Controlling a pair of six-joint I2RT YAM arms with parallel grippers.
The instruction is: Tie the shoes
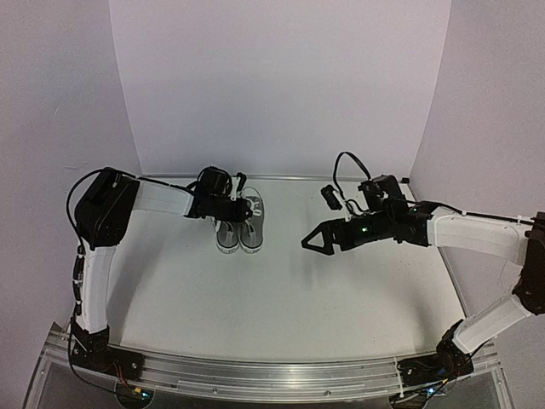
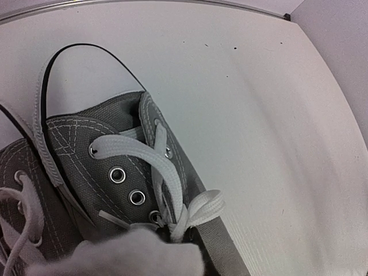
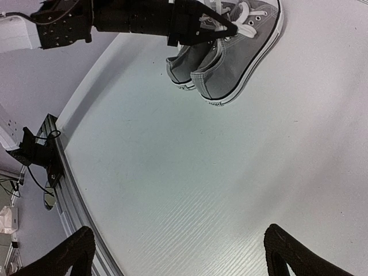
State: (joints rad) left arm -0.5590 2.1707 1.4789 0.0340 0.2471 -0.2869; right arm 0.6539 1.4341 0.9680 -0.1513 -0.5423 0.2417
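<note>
The two grey shoes [image 1: 241, 232] stand side by side at the back of the table, toes toward the back wall. My left gripper [image 1: 245, 211] hovers over their lacing, shut on a white lace [image 2: 195, 210] of the right-hand shoe [image 2: 109, 155]. In the left wrist view the lace runs down between the blurred fingertips [image 2: 138, 253]. The other shoe [image 2: 26, 213] shows at the lower left with loose laces. My right gripper [image 1: 310, 242] hangs open over bare table to the right of the shoes, its two fingers [image 3: 72, 253] spread wide with nothing between them. The shoes [image 3: 230, 63] lie far ahead of it.
The white table [image 1: 281, 298] ends in a metal rail [image 1: 281, 375] at the near edge, where both arm bases are bolted. Pale walls close in the back and sides. A black cable [image 1: 341, 166] loops above the right wrist.
</note>
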